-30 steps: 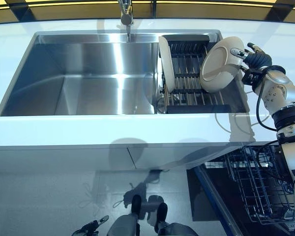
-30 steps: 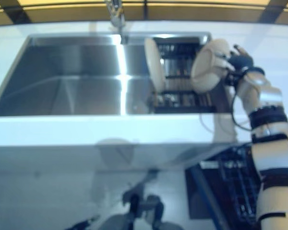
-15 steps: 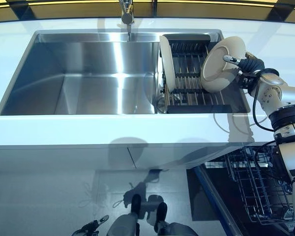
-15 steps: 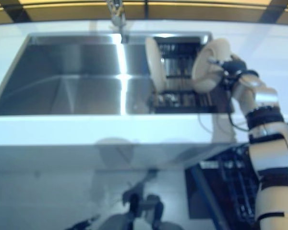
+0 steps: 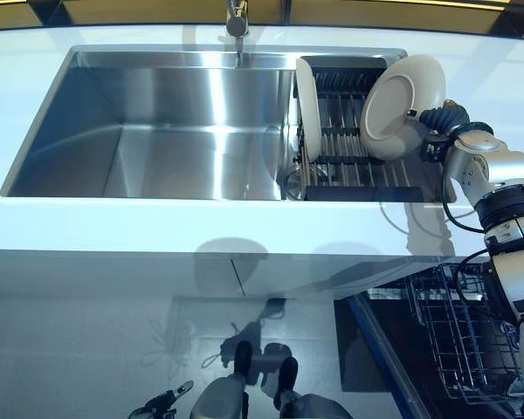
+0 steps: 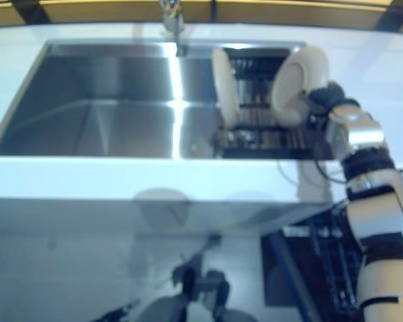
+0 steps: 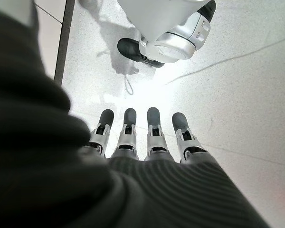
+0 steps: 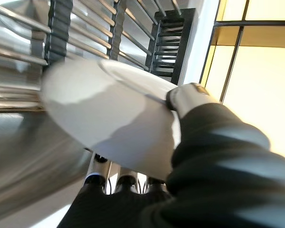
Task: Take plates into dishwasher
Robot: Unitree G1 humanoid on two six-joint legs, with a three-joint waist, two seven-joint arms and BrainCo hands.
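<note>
My right hand (image 5: 440,120) grips a cream plate (image 5: 400,103) by its rim, thumb on the face and fingers behind it, as the right wrist view shows (image 8: 109,118). The plate is tilted on edge over the right end of the drying rack (image 5: 341,148) in the sink. A second cream plate (image 5: 307,109) stands upright in the rack's left end. The dishwasher's wire basket (image 5: 467,336) stands pulled out at the lower right, below the counter. My left hand (image 7: 142,137) hangs low over the floor, its fingers straight and empty.
A steel sink (image 5: 157,122) fills the counter's left and middle, with a tap (image 5: 237,22) at its back edge. The white counter (image 5: 201,223) runs along the front. A dark dishwasher door edge (image 5: 380,349) lies beside the basket.
My right hand has come down and closed on the plate, which has hardly moved in the rack. The whole picture has shifted a little, so the camera has moved.
</note>
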